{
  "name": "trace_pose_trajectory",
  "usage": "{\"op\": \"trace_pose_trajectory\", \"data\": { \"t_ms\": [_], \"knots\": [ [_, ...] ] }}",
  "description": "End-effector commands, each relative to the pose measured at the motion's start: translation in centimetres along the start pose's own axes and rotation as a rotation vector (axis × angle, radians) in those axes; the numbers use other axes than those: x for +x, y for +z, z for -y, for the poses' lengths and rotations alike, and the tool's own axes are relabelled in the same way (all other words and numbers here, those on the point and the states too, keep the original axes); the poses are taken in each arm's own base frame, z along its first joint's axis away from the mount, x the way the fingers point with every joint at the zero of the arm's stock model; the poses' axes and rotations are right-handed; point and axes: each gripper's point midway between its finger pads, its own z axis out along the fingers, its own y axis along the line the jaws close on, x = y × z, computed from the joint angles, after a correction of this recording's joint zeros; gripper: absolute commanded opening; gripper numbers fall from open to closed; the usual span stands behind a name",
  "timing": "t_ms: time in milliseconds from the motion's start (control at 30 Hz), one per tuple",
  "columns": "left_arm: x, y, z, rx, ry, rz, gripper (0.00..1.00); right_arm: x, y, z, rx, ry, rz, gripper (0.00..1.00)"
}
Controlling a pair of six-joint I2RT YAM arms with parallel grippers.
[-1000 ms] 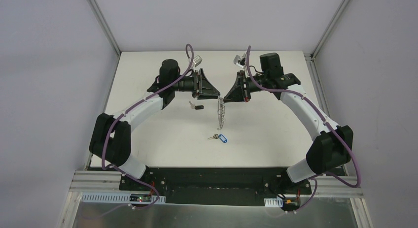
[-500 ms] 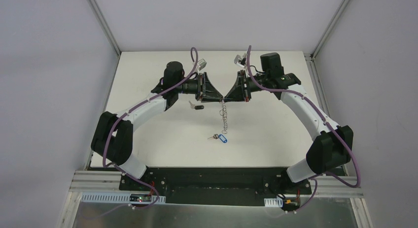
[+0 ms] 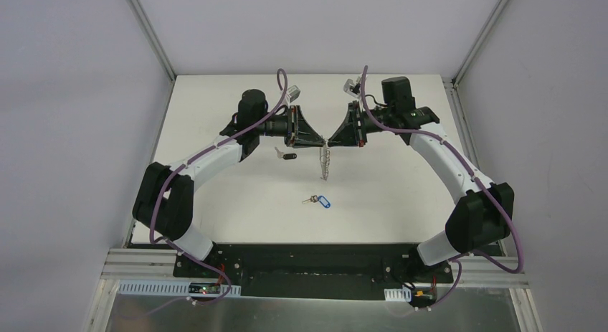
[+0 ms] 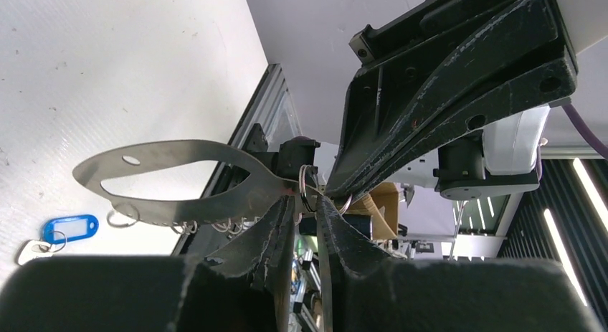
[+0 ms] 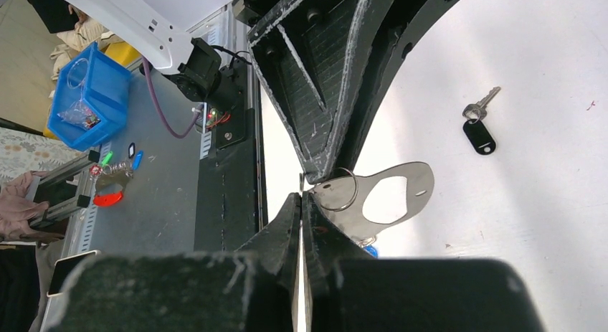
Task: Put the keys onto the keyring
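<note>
The left gripper (image 3: 316, 140) and the right gripper (image 3: 332, 140) were seen tip to tip above the table (image 3: 401, 181), in the upper centre of the overhead frame. The keyring (image 3: 325, 162) was hung below the point where they met and was turned edge-on to that camera. Whether its lower end touched the table could not be told.

In the left wrist view the keyring (image 4: 251, 187) was spread across the left half of the frame, with small rings (image 4: 122, 218) dangling along its lower edge. Its narrow end was brought to the middle of the frame, where a larger split ring (image 4: 307, 188) was seen. The left gripper's fingers (image 4: 276, 228) were held narrowly apart just under that split ring. Whether the ring was pinched between them could not be told.

In the right wrist view the right gripper's fingers (image 5: 287, 224) were pressed together with no gap. The narrow end of the keyring (image 5: 405, 176) was clamped at their tips.

Neither key was held. The black-headed key (image 3: 287, 156) was laid flat on the table just left of the hanging keyring, below the left gripper. The blue-tagged key (image 3: 322, 201) was laid lower in the frame, near the centre and apart from the keyring. A blue bin (image 5: 107, 95) was visible at the upper left of the right wrist view, off the table.
</note>
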Motion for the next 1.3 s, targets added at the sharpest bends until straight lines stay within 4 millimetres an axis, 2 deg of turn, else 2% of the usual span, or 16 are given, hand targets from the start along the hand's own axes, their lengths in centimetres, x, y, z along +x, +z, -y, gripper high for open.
{"op": "trace_pose_trajectory", "data": {
  "t_ms": [0, 300, 567, 867, 1267],
  "knots": [
    [0.3, 0.2, 0.7, 0.038, 0.025, -0.027, 0.18, -1.2, -0.3, -0.4, -0.005, -0.077, 0.031, 0.00],
    [-0.2, 0.7, 0.6, 0.047, 0.011, -0.028, 0.13, -0.7, -0.4, -0.6, -0.007, -0.077, 0.029, 0.00],
    [-0.4, 0.5, 1.6, 0.073, 0.042, -0.020, 0.00, -0.1, -0.4, -0.1, 0.008, -0.075, 0.023, 0.00],
    [-0.7, 0.2, 1.8, 0.075, 0.095, 0.002, 0.00, 0.3, -0.7, 0.1, 0.016, -0.068, 0.025, 0.00],
    [-1.5, -1.2, 1.6, -0.077, 0.343, 0.000, 0.00, 1.4, -0.8, -0.4, -0.003, -0.060, 0.025, 0.09]
  ]
}}
